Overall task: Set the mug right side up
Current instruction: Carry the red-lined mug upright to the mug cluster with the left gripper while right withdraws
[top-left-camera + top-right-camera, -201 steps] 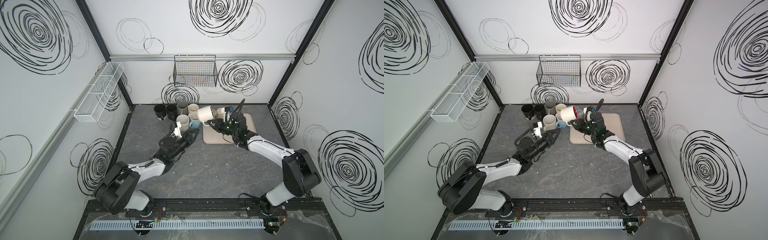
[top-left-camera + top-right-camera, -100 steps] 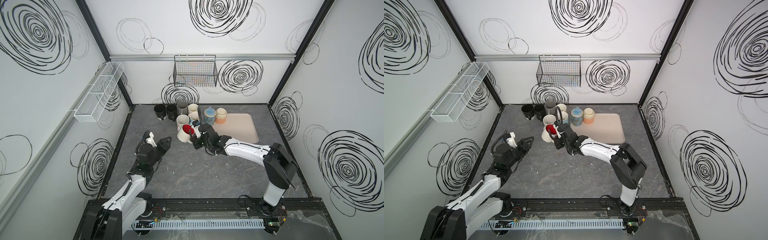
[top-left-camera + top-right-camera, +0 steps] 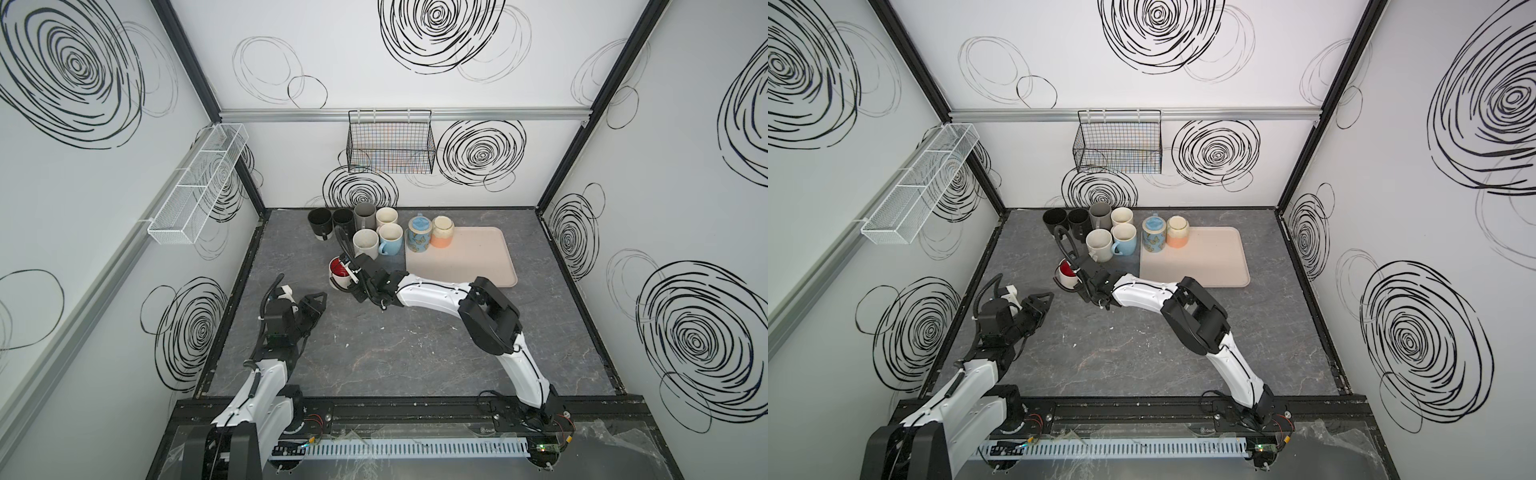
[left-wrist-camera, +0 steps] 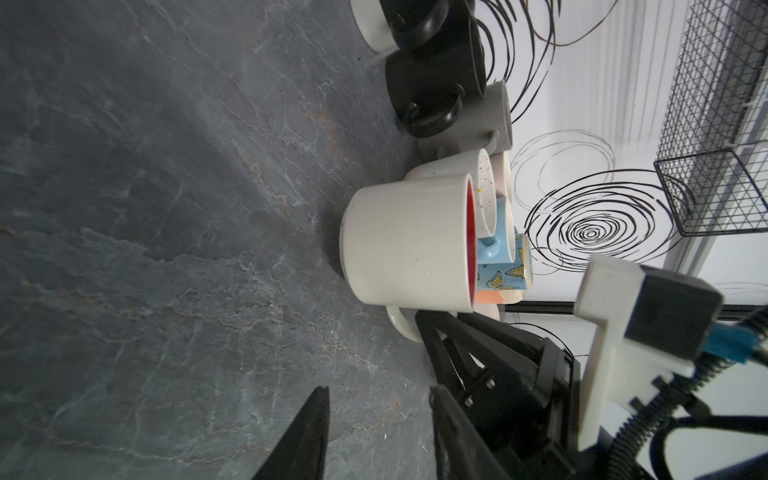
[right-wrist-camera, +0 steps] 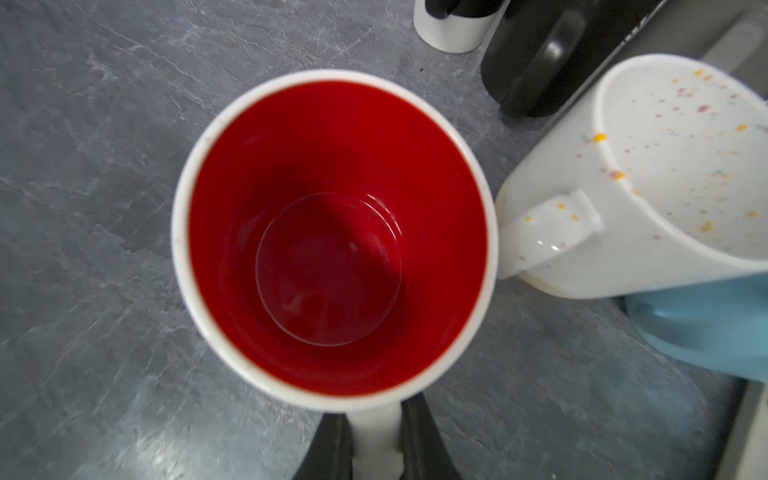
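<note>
One white mug (image 3: 340, 272) w/ red inside, upright on grey tabletop (image 3: 395, 353), ctr-left in both top views, right gripper (image 5: 376, 432) fingers (image 5: 419, 440) clamped each side of its handle (image 5: 374, 417), left gripper (image 4: 376, 399) parted, empty, lower left, apart from mug

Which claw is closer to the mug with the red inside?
Right. The right claw grips the handle of the red-lined mug; the left claw hangs open, apart from it.

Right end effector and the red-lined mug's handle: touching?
Touching. Right wrist view: the right end effector is shut on the handle of the red-lined mug, both black fingers flush against it, no gap.
</note>
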Controlling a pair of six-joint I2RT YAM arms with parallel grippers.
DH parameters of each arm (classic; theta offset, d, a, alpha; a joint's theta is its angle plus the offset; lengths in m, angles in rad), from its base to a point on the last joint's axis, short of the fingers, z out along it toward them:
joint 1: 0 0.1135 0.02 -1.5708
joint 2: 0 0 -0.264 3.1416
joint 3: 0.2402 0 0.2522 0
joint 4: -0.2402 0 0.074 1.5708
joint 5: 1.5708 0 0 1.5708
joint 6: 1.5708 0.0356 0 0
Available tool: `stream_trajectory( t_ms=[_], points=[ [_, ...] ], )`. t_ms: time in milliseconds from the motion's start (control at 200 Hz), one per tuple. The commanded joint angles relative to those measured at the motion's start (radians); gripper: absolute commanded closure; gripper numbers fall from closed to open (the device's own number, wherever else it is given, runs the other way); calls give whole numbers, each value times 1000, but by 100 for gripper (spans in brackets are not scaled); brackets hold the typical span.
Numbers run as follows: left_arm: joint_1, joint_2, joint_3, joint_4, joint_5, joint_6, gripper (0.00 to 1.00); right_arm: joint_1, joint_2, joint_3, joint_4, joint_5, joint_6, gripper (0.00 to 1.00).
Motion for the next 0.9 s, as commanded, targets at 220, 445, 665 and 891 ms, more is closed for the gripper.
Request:
stream_trajectory(
  t_ms=[220, 445, 665, 891],
  points=[
    [26, 254, 82, 256, 54, -30, 57, -5, 164, 300, -67, 117, 1, 100],
    [22, 466, 194, 366, 36, -38, 58, -23, 224, 407, -125, 120, 69, 91],
    [12, 689, 329, 488, 34, -71, 60, -30, 203, 394, -115, -22, 139, 67],
    [-20, 815, 428, 506, 9, -75, 61, -34, 154, 308, -10, -216, 235, 58]
  ],
)
